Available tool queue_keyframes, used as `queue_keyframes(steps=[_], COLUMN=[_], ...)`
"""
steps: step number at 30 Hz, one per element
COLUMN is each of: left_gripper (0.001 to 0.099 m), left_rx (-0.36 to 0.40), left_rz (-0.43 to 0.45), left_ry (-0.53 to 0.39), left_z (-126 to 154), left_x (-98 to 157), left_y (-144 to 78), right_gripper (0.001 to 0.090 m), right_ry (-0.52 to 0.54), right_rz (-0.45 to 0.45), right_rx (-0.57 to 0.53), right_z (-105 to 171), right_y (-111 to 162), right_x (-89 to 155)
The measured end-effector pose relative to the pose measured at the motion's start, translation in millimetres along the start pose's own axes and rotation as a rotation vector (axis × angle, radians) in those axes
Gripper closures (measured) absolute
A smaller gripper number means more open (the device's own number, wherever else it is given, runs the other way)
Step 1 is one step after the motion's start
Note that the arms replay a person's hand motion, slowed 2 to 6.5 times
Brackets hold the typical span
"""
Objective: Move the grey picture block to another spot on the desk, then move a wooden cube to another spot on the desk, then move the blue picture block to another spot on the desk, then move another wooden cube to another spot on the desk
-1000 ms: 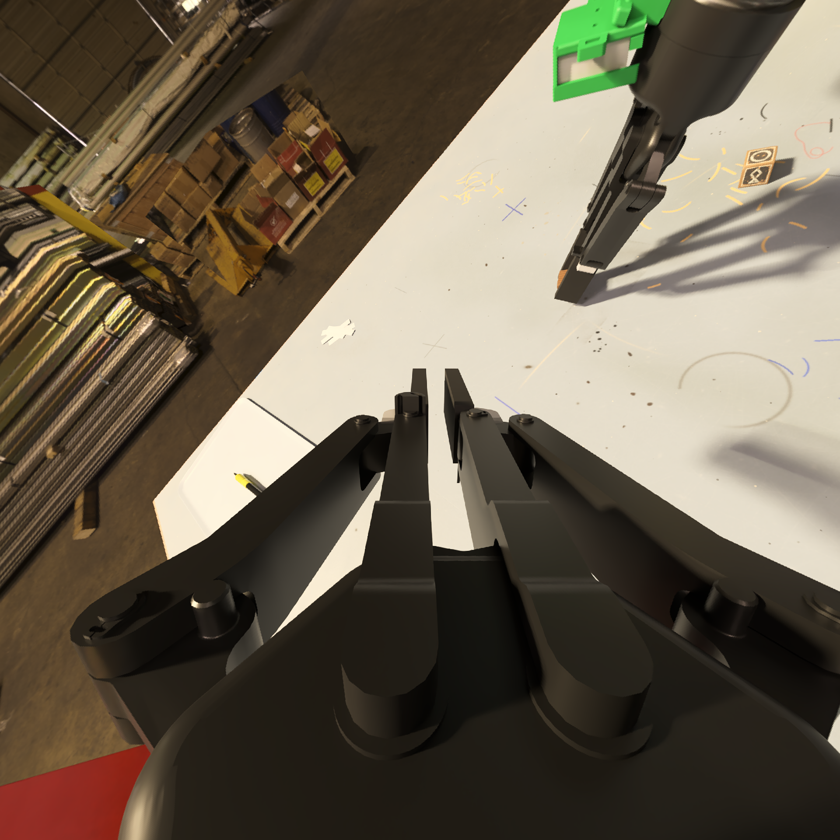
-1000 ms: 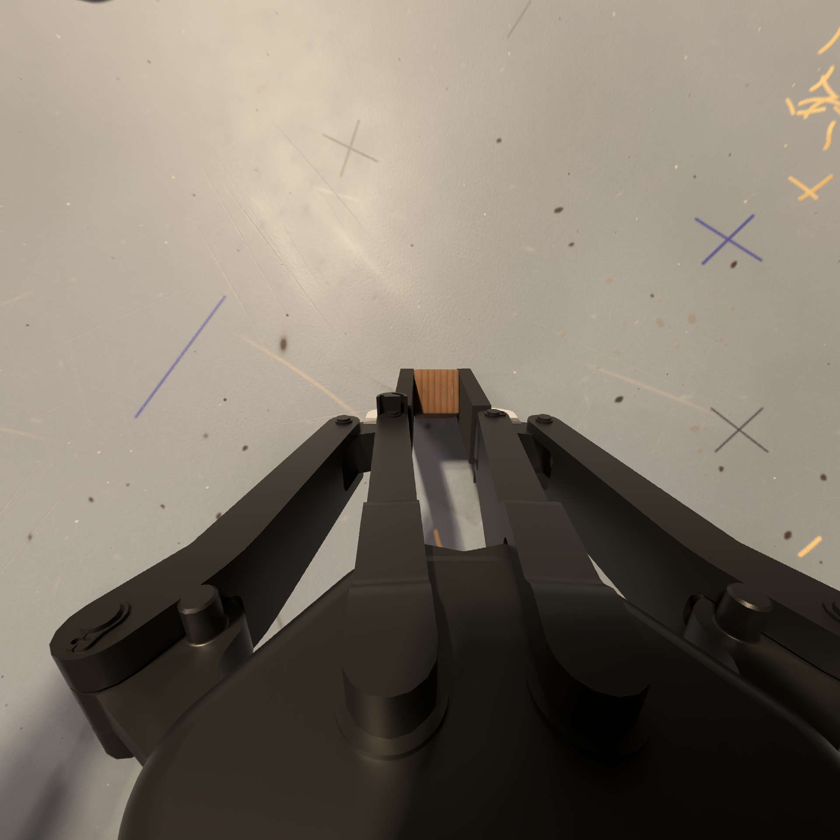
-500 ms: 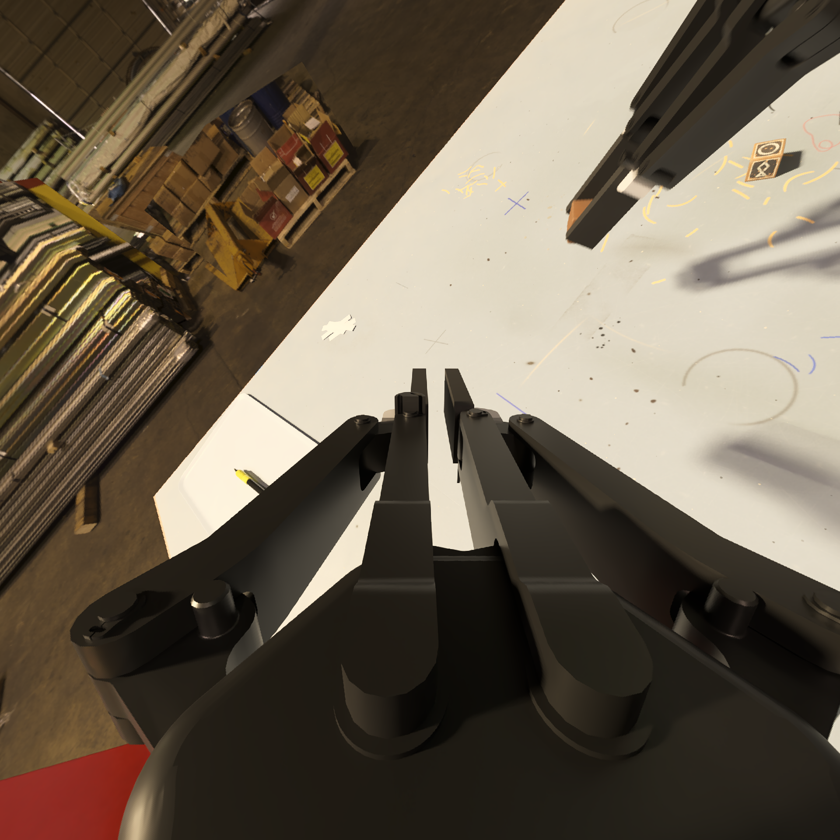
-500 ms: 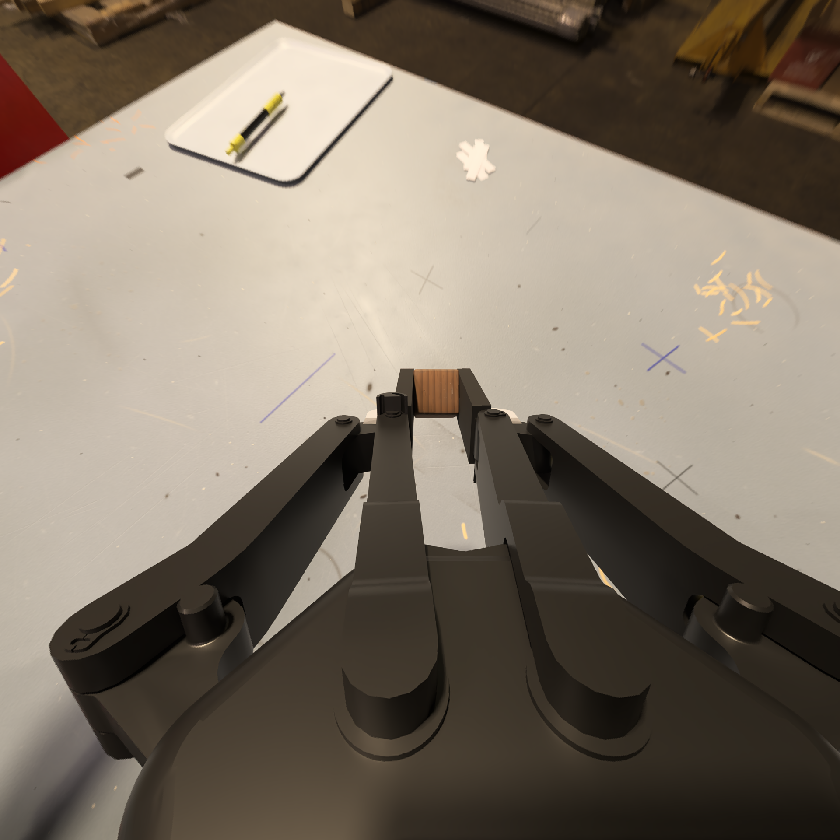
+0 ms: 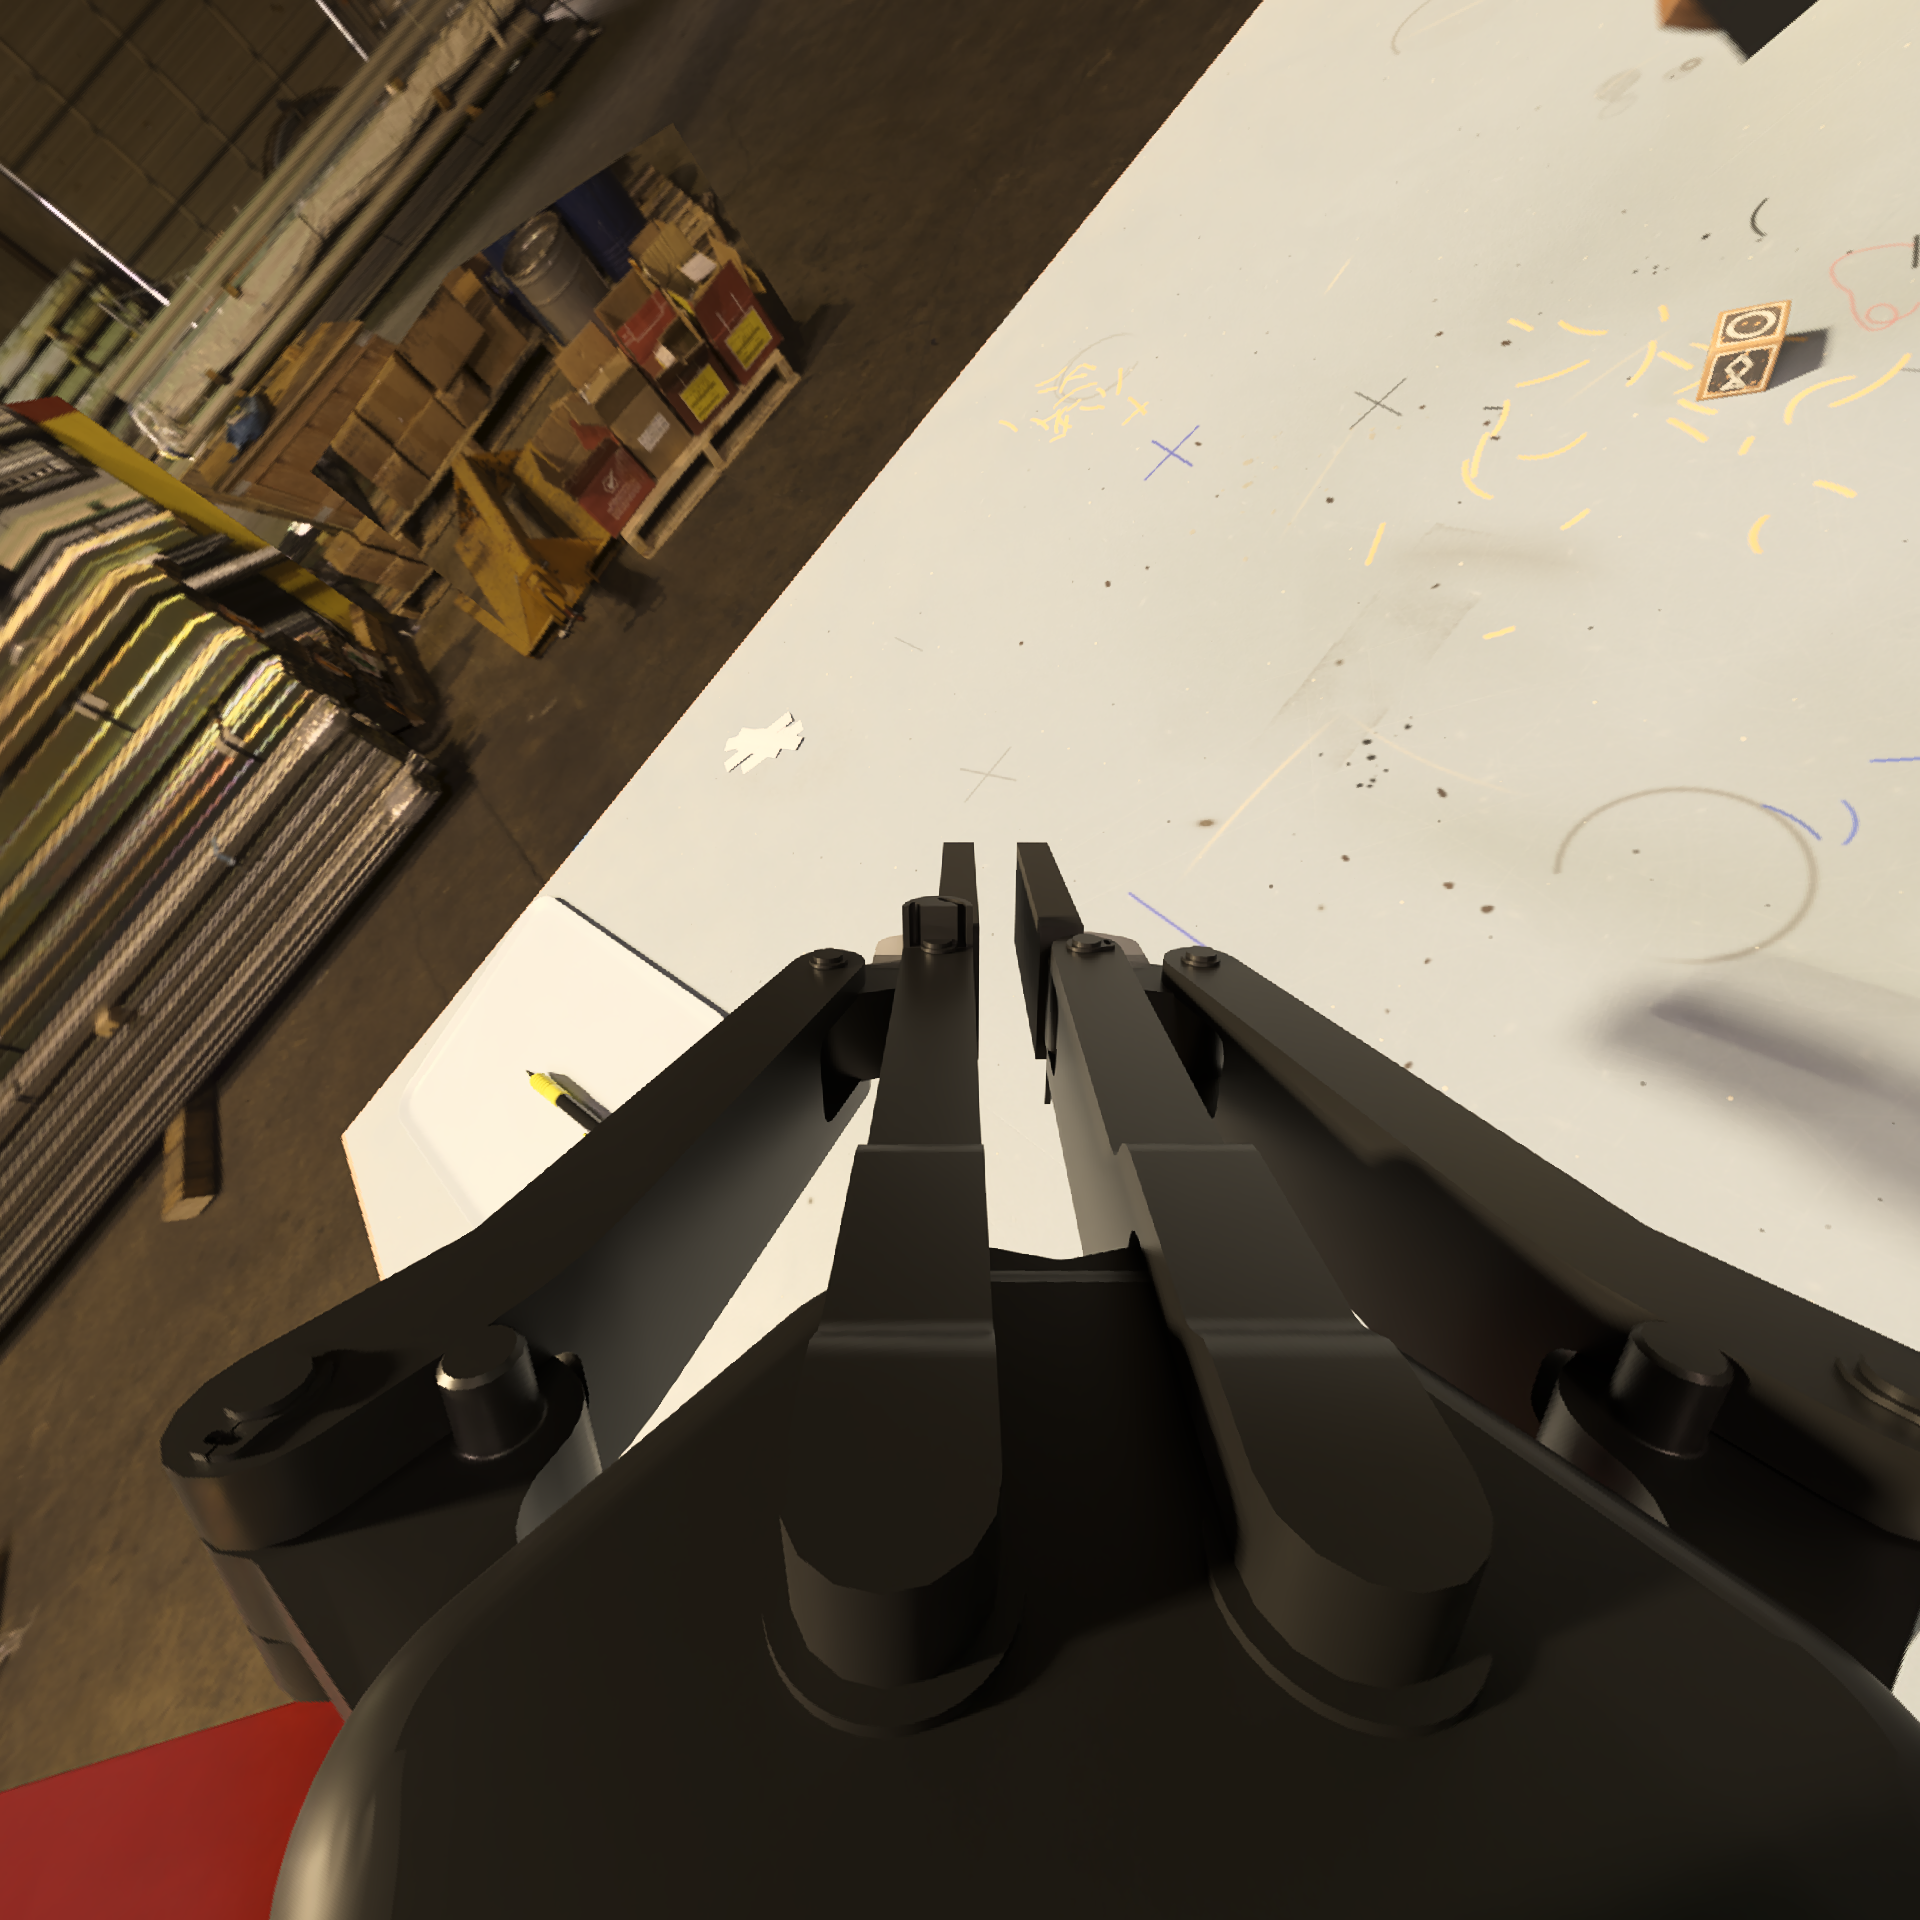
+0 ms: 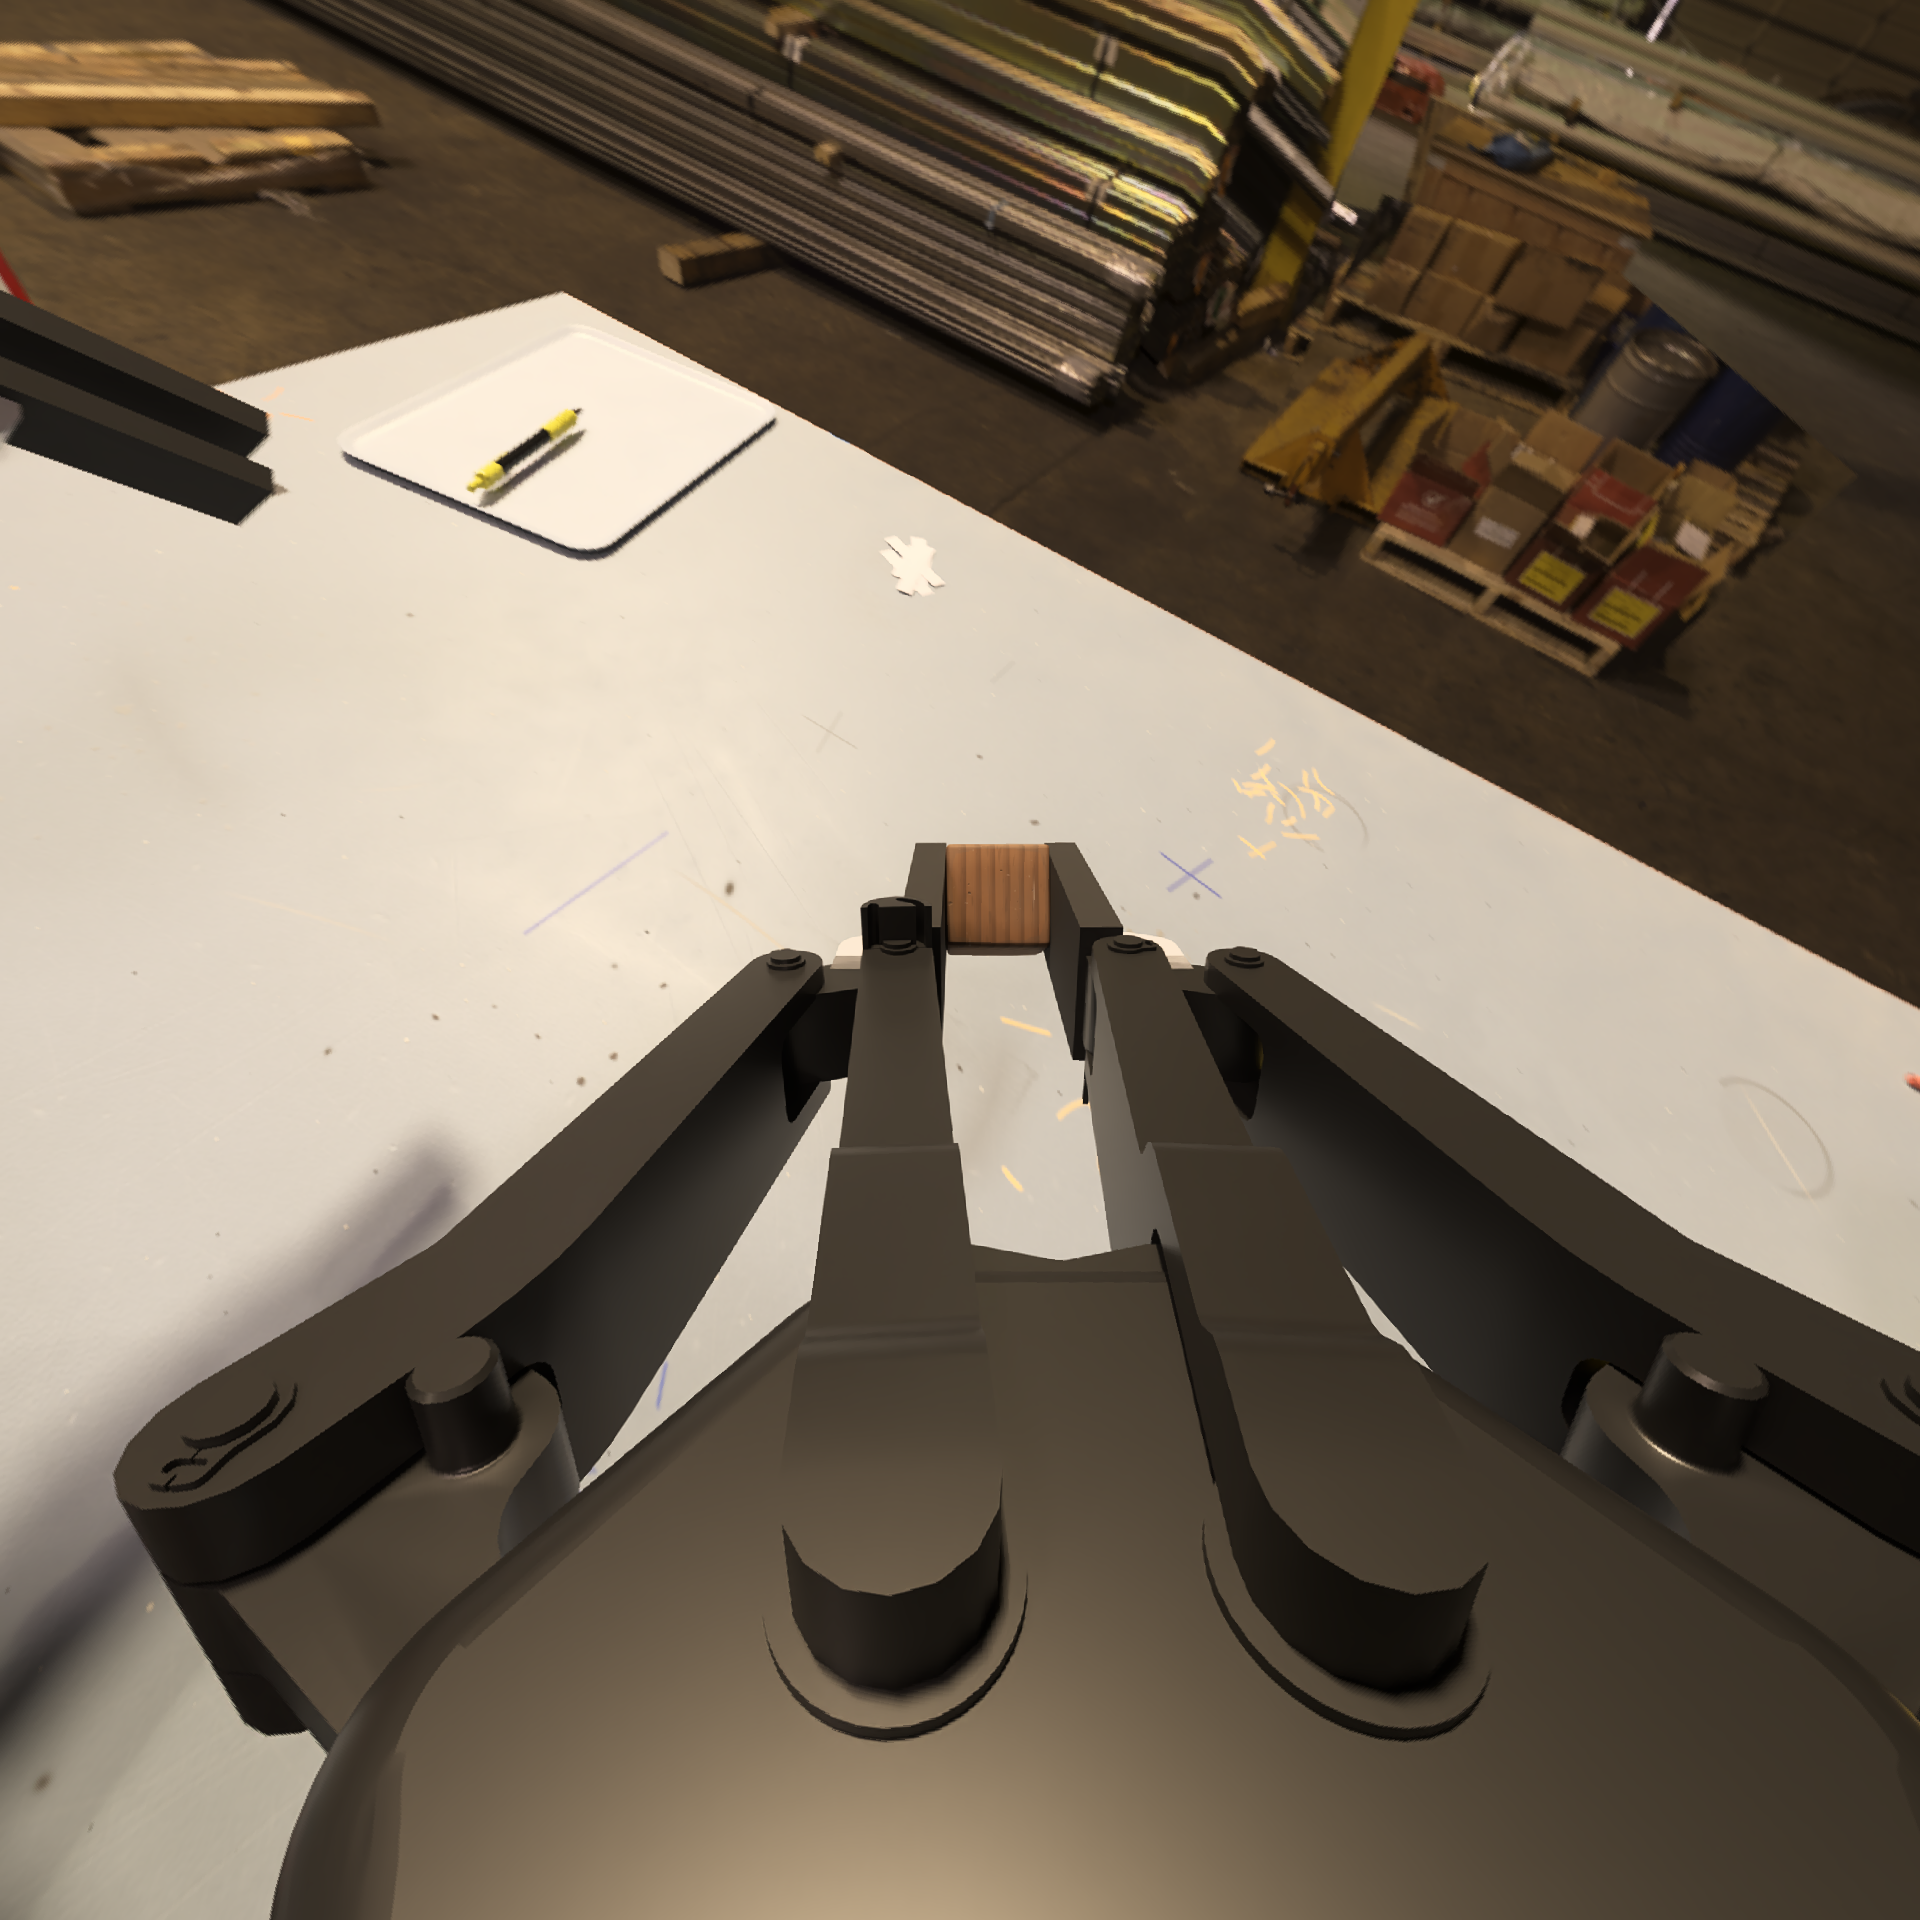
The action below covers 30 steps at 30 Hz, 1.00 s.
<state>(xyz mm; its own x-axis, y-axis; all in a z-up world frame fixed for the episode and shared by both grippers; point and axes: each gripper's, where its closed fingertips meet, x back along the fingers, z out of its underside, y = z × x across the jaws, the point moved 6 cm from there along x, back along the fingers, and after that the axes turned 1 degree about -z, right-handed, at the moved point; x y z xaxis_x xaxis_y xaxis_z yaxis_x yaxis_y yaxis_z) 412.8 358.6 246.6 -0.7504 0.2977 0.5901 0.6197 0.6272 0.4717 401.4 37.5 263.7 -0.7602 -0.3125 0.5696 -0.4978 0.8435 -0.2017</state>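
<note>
My right gripper [image 6: 995, 883] is shut on a wooden cube [image 6: 994, 896] and holds it well above the pale desk [image 6: 416, 831]. In the left wrist view only a corner of that cube [image 5: 1688, 12] shows at the top edge. My left gripper [image 5: 995, 868] is shut and empty, hovering above the desk near its left end; its fingertips [image 6: 234, 457] show at the left edge of the right wrist view. A dark picture block with a tan frame [image 5: 1745, 351] rests on the desk far to the right in the left wrist view.
A white tray [image 6: 665, 457] with a yellow and black pen [image 6: 522, 449] lies at the desk's corner, also in the left wrist view [image 5: 499, 1091]. The desk edge [image 5: 883, 540] drops to a warehouse floor with pallets of boxes [image 5: 623, 395] and stacked metal bars [image 6: 935, 156].
My right gripper has risen high off the desk with the wooden cube and tilted up toward the far edge. It has almost left the left wrist view. The left gripper has not moved.
</note>
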Motion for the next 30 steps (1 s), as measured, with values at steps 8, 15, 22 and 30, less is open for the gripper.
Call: queue_keyframes(steps=[8,15,22,30], left_gripper=[0.0892,0.0892,0.0892,0.0892], left_rx=[-0.002,-0.003,-0.004,-0.007], left_rz=[0.004,0.015,0.017,0.018], left_ry=[-0.009,-0.024,-0.027,-0.018], left_z=[-2,-4,-5,-4], left_x=[1,3,3,2], left_y=[-1,-3,-4,-5], right_gripper=[0.0656,0.0656,0.0656,0.0656], right_ry=[0.118,0.231,0.328,0.43], right_rz=[0.038,-0.018,-0.108,-0.118], right_rx=[-0.126,-0.25,-0.295,-0.303], right_z=[44,92,134,172], right_y=[-38,-52,-45,-38], right_x=[27,28,21,8])
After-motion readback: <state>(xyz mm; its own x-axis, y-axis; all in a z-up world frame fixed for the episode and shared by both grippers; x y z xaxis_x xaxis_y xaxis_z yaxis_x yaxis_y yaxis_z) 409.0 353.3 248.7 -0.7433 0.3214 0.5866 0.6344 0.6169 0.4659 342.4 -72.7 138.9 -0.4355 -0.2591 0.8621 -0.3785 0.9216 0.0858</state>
